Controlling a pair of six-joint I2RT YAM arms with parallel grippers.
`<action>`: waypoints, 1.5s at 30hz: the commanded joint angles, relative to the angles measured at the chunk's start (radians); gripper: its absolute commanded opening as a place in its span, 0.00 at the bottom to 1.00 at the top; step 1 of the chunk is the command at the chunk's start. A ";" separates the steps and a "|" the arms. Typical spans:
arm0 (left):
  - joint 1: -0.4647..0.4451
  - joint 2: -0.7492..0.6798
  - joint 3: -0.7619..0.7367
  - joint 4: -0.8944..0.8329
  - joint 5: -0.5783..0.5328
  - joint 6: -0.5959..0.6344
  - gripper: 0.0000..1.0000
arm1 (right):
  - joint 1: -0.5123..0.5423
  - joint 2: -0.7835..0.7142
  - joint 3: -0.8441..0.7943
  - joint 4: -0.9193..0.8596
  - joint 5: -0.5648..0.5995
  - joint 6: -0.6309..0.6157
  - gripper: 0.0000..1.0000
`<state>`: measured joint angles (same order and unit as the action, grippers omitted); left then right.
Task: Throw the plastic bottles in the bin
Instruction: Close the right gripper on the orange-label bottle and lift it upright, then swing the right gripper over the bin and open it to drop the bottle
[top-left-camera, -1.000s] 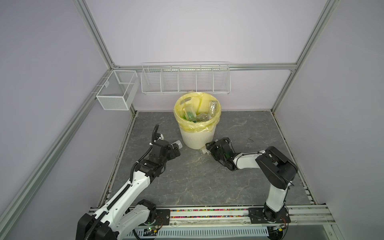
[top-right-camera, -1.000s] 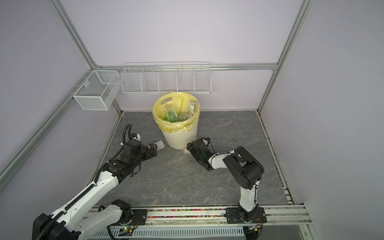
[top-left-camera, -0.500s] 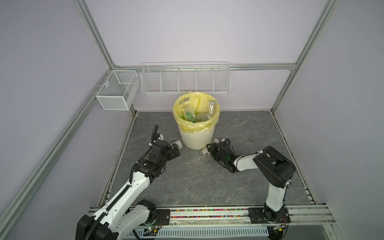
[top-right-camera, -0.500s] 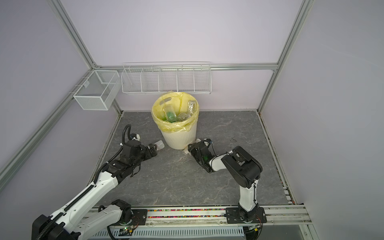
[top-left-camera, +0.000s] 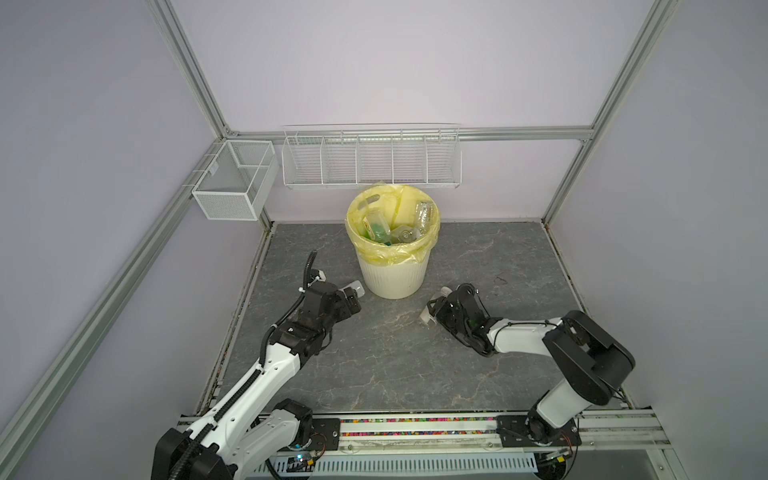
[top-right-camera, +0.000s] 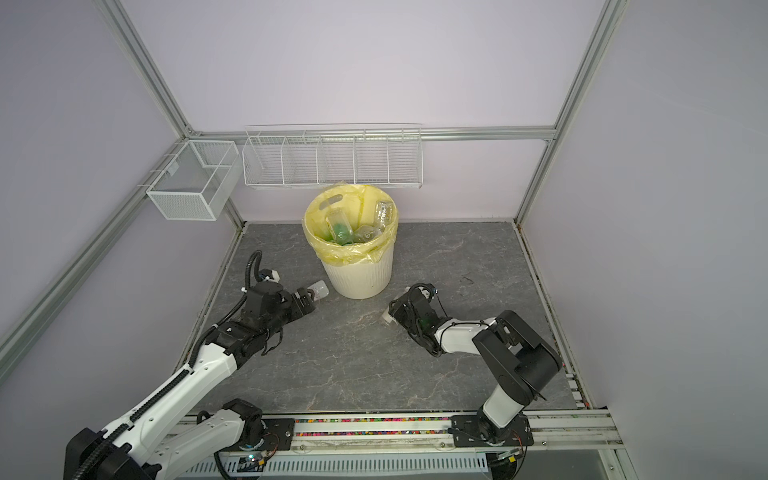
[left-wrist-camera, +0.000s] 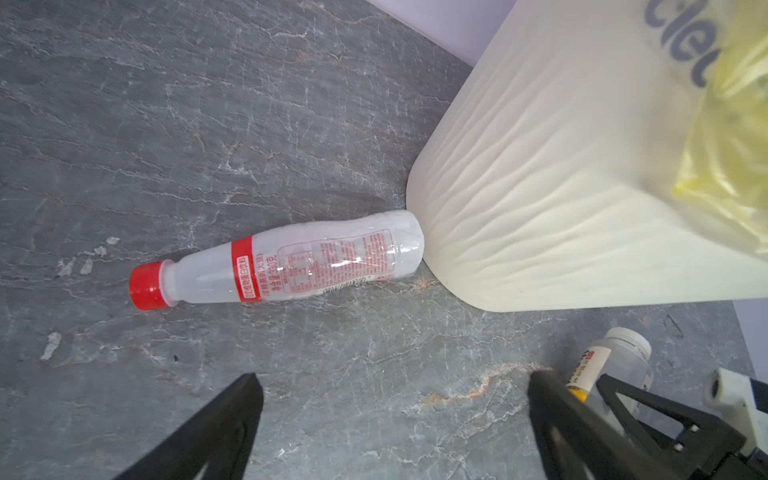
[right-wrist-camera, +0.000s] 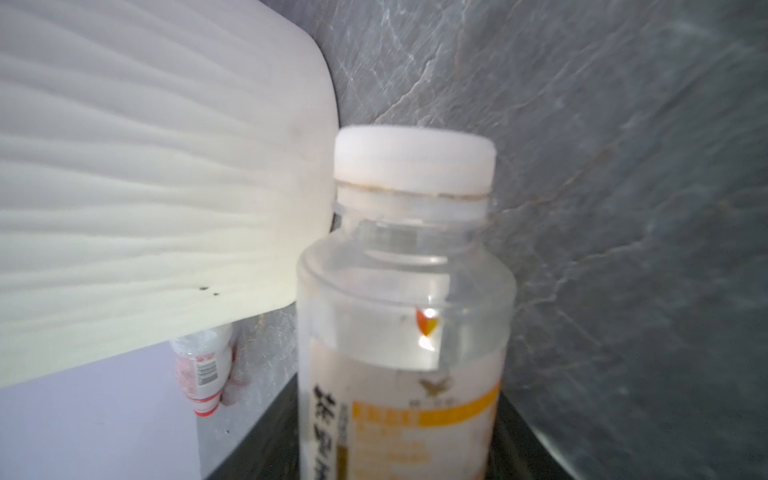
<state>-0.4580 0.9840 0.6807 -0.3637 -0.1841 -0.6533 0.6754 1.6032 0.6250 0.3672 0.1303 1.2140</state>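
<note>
Cream-white ribbed plastic bin (top-left-camera: 392, 282), lined with a translucent yellow bag, stands upright near the back of the grey marbled tabletop (top-left-camera: 390, 365). We see several clear and green plastic bottles (top-left-camera: 399, 232) piled inside it.

Two more bottles are outside the bin. We find a clear bottle with a red cap and red-printed label (left-wrist-camera: 291, 270) lying on its side on the tabletop. Its base touches the foot of the bin and its cap points away. Near it, the left gripper (left-wrist-camera: 394, 376) hovers with its black jaws spread wide, holding nothing and not touching that bottle.

On the other side of the bin, the right gripper (top-left-camera: 438, 309) has its jaws pressed against a clear bottle with a white cap and yellow-orange label (right-wrist-camera: 407, 332). It grasps the lower body, and the cap sticks out toward the back wall. We cannot tell whether this bottle is lifted off the tabletop.

White wire baskets (top-left-camera: 370, 166) hang on the back wall above the bin.
</note>
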 joint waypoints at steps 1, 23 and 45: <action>0.007 0.005 -0.010 0.015 0.006 -0.025 0.99 | -0.004 -0.083 0.006 -0.139 0.004 -0.094 0.54; 0.010 0.056 -0.001 0.048 0.025 -0.082 0.99 | -0.009 -0.763 0.198 -0.692 0.182 -0.530 0.54; 0.016 0.092 -0.018 0.080 0.028 -0.100 0.99 | -0.007 -1.015 0.261 -0.780 0.229 -0.787 0.54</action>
<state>-0.4503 1.0668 0.6804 -0.3058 -0.1486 -0.7406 0.6689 0.6067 0.9039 -0.4229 0.3523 0.4725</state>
